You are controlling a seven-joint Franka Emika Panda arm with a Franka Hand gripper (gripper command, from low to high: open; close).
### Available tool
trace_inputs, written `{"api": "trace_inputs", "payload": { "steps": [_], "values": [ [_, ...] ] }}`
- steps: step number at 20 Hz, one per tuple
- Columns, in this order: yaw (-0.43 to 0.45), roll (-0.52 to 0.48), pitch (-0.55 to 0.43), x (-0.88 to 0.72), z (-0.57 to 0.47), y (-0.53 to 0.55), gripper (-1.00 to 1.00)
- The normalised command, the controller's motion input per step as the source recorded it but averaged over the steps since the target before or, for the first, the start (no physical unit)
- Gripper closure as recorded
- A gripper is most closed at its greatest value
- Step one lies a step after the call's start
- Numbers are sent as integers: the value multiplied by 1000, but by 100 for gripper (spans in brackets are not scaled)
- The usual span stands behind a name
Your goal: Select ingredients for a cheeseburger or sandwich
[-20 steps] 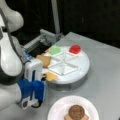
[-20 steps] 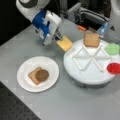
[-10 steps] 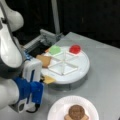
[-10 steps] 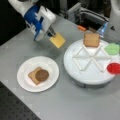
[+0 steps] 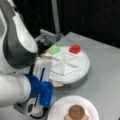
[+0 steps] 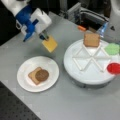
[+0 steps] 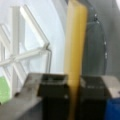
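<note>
**Cheese square held in the air between tray and plate**

A grey table (image 6: pixel 75 105) stands before a dark background. In a front view, the gripper (image 6: pixel 45 37) hangs above the table, jaws closed on the yellow cheese square (image 6: pixel 50 44), between the white paper plate (image 6: pixel 25 82) and the divided white tray (image 6: pixel 82 75). On the plate lies a toast square (image 6: pixel 32 76) with the dark patty (image 6: pixel 42 75) on it. A second toast square (image 6: pixel 91 40), a green piece (image 6: pixel 112 48) and a red disc (image 6: pixel 114 68) sit in the tray.

In a front view, the arm (image 5: pixel 17 50) fills that view's left; the cheese corner (image 5: pixel 58 84) peeks out beside the tray (image 5: pixel 83 67), with the patty (image 5: pixel 76 111) on the plate (image 5: pixel 58 110) below.

In the wrist view, the black fingers (image 7: pixel 53 100) pinch the cheese (image 7: pixel 75 50) edge-on beside the tray (image 7: pixel 30 37).
</note>
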Motion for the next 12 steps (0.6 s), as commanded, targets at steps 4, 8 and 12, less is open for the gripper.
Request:
{"api": "trace_inputs", "payload": {
  "steps": [4,8,12],
  "values": [
    [199,-161,124,604,-177,-242,100],
    [197,-137,116,489,-112,-244,100],
    [189,-123,100,477,-142,-175,100]
  ]
}}
